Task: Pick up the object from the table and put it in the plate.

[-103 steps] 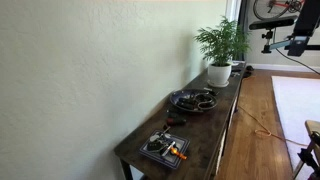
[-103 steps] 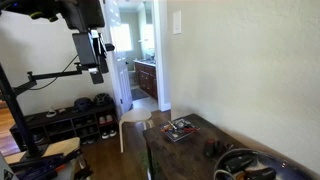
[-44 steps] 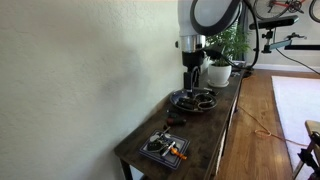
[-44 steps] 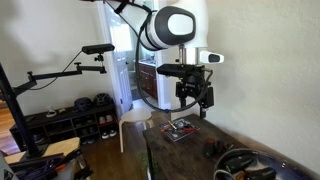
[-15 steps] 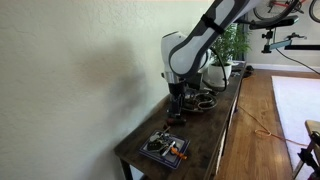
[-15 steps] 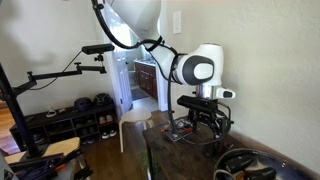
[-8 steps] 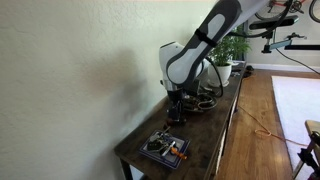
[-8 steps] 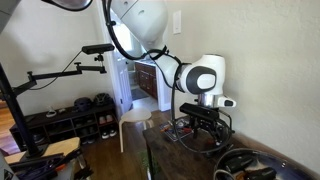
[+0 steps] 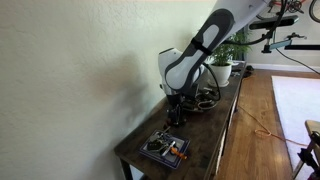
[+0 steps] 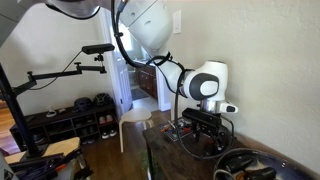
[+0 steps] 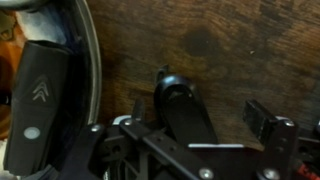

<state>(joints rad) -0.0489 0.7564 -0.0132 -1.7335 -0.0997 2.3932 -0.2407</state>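
The object (image 11: 182,108), a small dark blocky item, lies on the brown table (image 11: 240,50). In the wrist view it sits between my gripper's (image 11: 203,118) two fingers, which are open and apart from it on both sides. In both exterior views the gripper (image 9: 174,114) (image 10: 205,136) hangs low over the table, between the square tray and the plate, and mostly hides the object. The round dark plate (image 9: 200,101) (image 10: 252,164) lies just beyond the gripper, partly behind the arm.
A square dark tray (image 9: 165,148) (image 10: 180,128) with orange and grey pieces lies near the table's end. A potted plant (image 9: 220,60) stands at the far end. The wall runs along one side of the narrow table. A curved rim (image 11: 88,60) shows at the wrist view's left.
The arm has come in from far away, moved past the plate and lowered; over the last second the gripper sank a little closer to the table around the object.
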